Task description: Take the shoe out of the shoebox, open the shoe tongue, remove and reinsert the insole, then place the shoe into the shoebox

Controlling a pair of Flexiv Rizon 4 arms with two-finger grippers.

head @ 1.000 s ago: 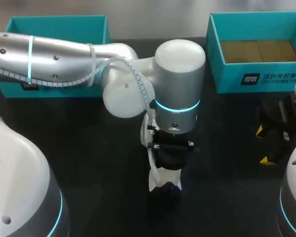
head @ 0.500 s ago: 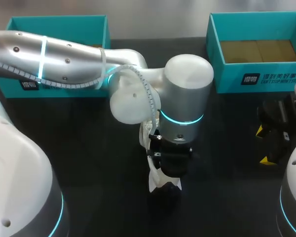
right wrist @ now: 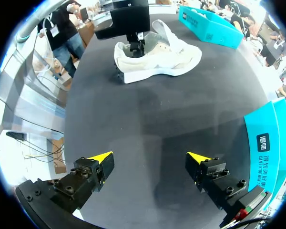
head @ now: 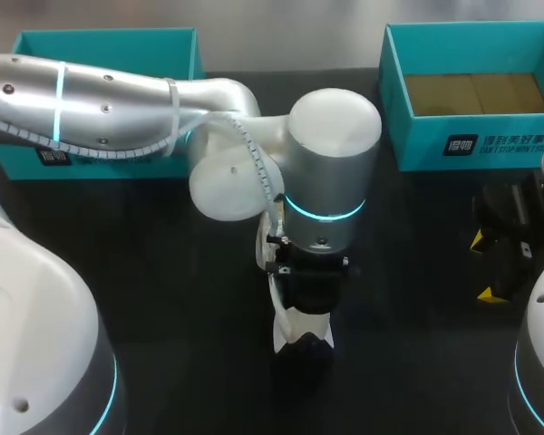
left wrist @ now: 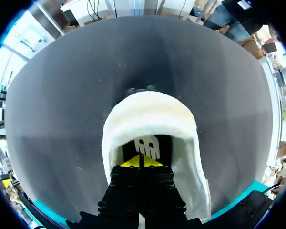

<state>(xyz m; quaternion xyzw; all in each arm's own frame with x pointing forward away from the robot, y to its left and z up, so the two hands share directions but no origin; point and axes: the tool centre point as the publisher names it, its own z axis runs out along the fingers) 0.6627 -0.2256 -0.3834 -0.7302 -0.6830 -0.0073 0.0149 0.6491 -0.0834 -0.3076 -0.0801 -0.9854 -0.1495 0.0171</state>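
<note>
Bimanual shoe-handling task, insole stage. The cream-white low-top fabric sneaker (right wrist: pixel 157 57) lies upright on the matte black tabletop (head: pixel 163 272), near the middle and well apart from both boxes: the open teal cardboard shoebox with a brown floor (head: pixel 471 145) at the far right and a second teal cardboard box (head: pixel 104 41) at the far left.

The left gripper (left wrist: pixel 141 162) points straight down into the sneaker's heel opening. Its yellow tips are pressed together, with no gap visible between them, just above the pale printed insole (left wrist: pixel 148 145). Whether a thin edge of that insole is pinched between them cannot be told. The right gripper (right wrist: pixel 150 157) hangs over bare tabletop at the right, fingers spread wide and holding nothing, facing the sneaker from a distance.

Judged step: reinsertion of the insole, since the shoe is already out of its box and the left tool works inside the collar. The next move probably calls for a slow downward and forward press of the insole. The free right gripper could pin the toe so that the light shoe does not slide with it.
</note>
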